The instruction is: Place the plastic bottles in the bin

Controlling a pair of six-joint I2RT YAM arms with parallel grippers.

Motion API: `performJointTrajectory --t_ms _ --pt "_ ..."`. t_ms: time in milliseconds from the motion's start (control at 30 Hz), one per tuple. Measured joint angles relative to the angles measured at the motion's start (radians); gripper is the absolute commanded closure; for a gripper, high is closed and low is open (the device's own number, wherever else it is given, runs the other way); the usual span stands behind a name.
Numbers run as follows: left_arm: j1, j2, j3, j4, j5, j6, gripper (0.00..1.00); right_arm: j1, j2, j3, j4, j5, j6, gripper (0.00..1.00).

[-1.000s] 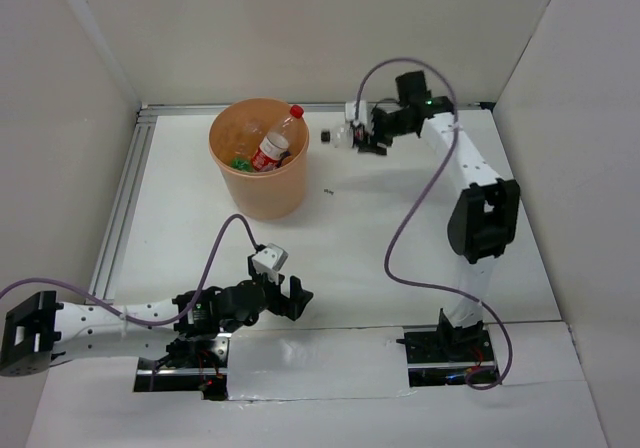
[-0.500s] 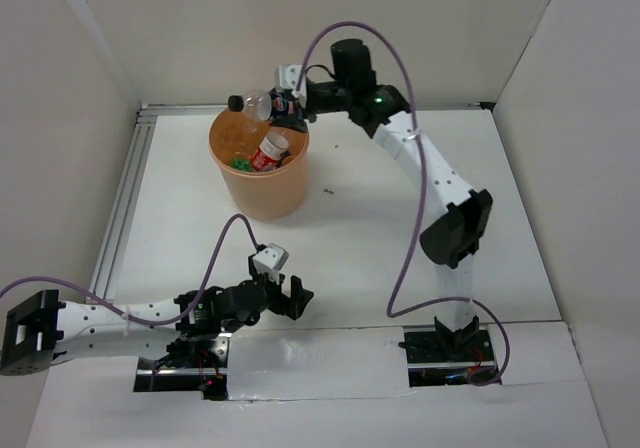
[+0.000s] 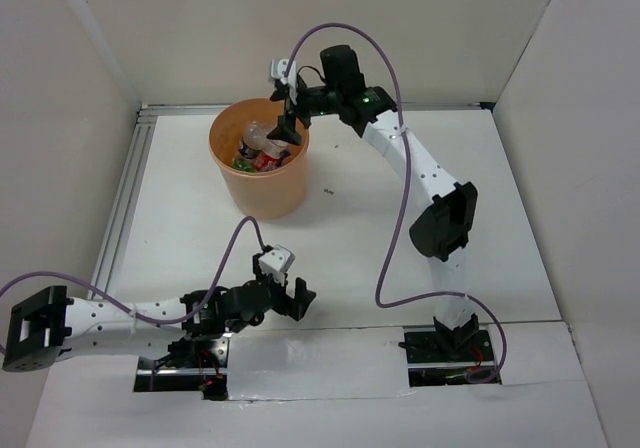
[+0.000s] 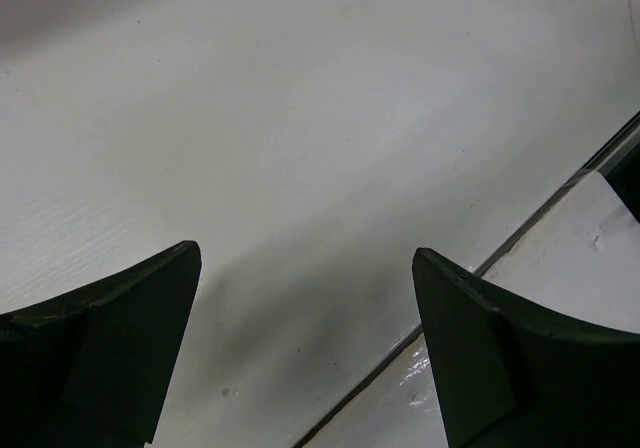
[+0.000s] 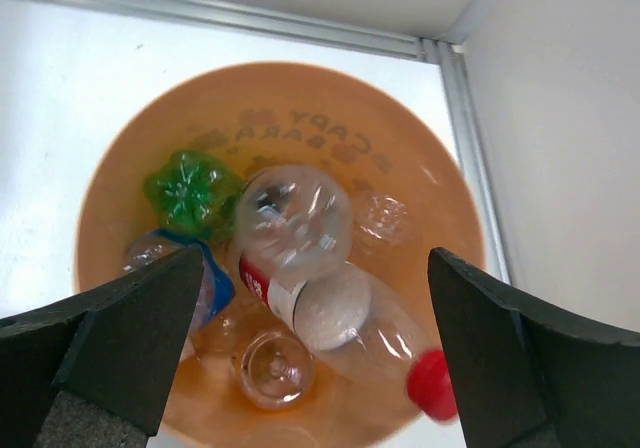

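The round orange bin stands at the back left of the table and holds several plastic bottles. In the right wrist view the bin contains a green bottle, a clear bottle with red label and cap, a blurred clear bottle above them, and a blue-labelled one. My right gripper is open and empty over the bin. My left gripper is open and empty, low over the bare table near its front edge.
White walls close in the table on three sides. An aluminium rail runs along the left edge. A small dark speck lies right of the bin. A taped seam crosses the table by my left gripper.
My right gripper opened over the bin and let go of the clear bottle, which dropped in among the others. My left arm shifted slightly.
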Motion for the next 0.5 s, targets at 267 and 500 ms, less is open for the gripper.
performJointTrajectory --t_ms 267,500 --pt "0.0 0.061 0.103 0.023 0.002 0.122 0.0 -0.13 -0.413 -0.388 0.117 0.393 0.27 0.0" --pt "0.034 0.105 0.213 0.041 0.015 0.183 0.0 -0.328 -0.792 -0.926 0.154 0.789 0.436 0.0"
